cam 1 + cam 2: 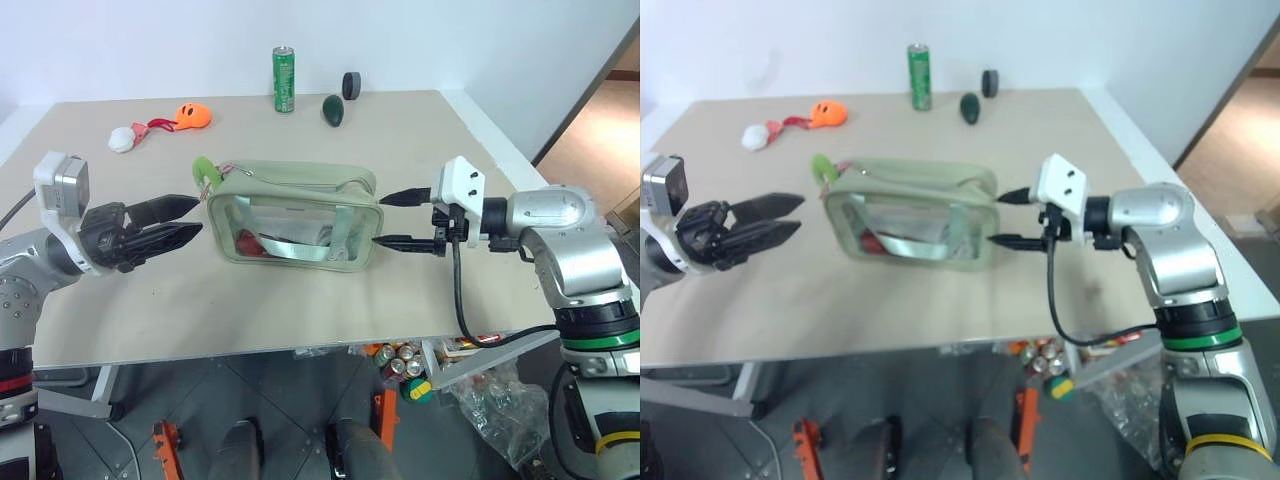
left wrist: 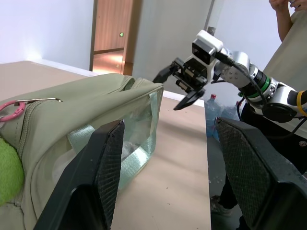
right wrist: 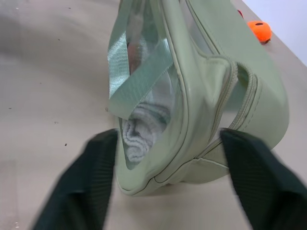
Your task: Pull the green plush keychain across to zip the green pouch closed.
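Bracing the pouch, keychain next

My right claw [image 1: 400,219] straddles the right end of the green pouch [image 1: 295,212] at frame centre, fingers apart, not yet clamped; my left claw [image 1: 182,220] is spread beside the green plush keychain [image 1: 203,168] at its upper-left corner. Soft, light, squashy, I reckon: pinch the plush body.

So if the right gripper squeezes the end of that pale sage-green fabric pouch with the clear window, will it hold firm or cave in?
The pale sage-green fabric pouch would probably give somewhat: its end wall looks like soft, creased fabric. The rolled white towel inside may pad it and limit collapse. It stands free on the table, so it could slide when the green plush keychain is pulled.
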